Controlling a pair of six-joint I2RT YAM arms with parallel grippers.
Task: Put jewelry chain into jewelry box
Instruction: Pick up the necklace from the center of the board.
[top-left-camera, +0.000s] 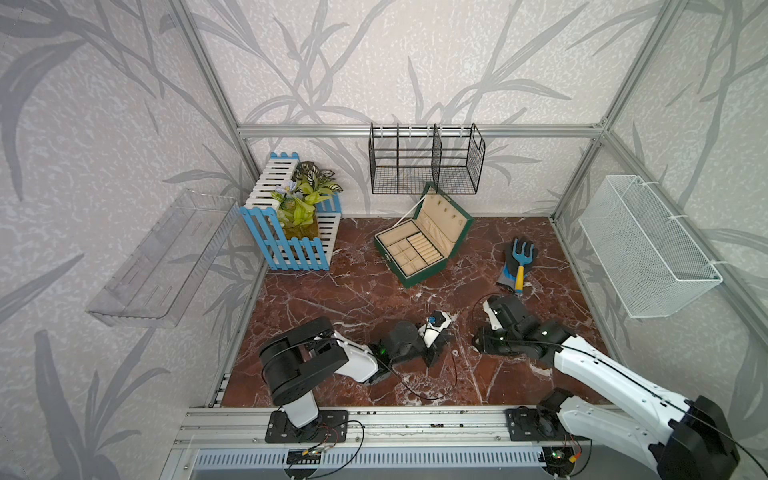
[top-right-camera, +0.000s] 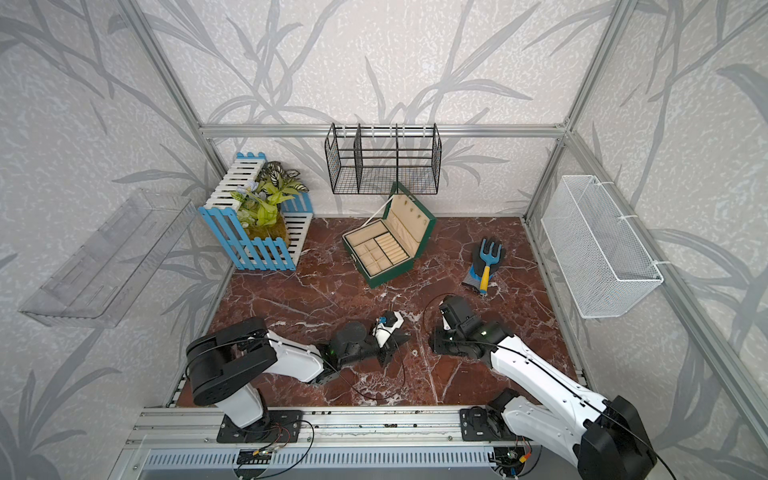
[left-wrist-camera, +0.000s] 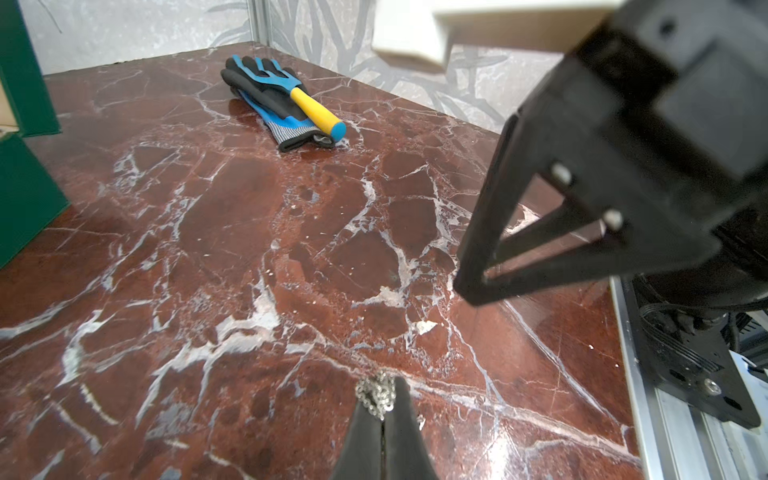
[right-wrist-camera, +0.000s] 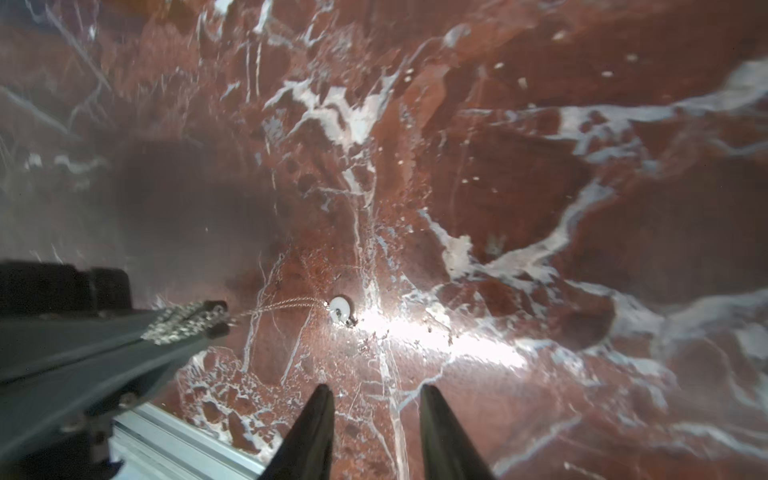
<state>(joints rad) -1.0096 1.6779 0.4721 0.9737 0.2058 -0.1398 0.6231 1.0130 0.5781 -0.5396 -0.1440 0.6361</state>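
Well, on the table the box sits open at upper centre in both top views, well apart from the arms. My left gripper is clamped on the bunched chain. The right gripper stands parted and empty. I'd lift high so the trailing strand and its white disc clear. I can't tell how securely the bunch is pinched.

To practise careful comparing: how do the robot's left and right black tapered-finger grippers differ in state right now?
The black left gripper is shut, while the black right gripper stands open. The left one pinches a bunch of the thin silvery jewelry chain; the right one holds nothing. Both hang low over the red-brown marble tabletop.
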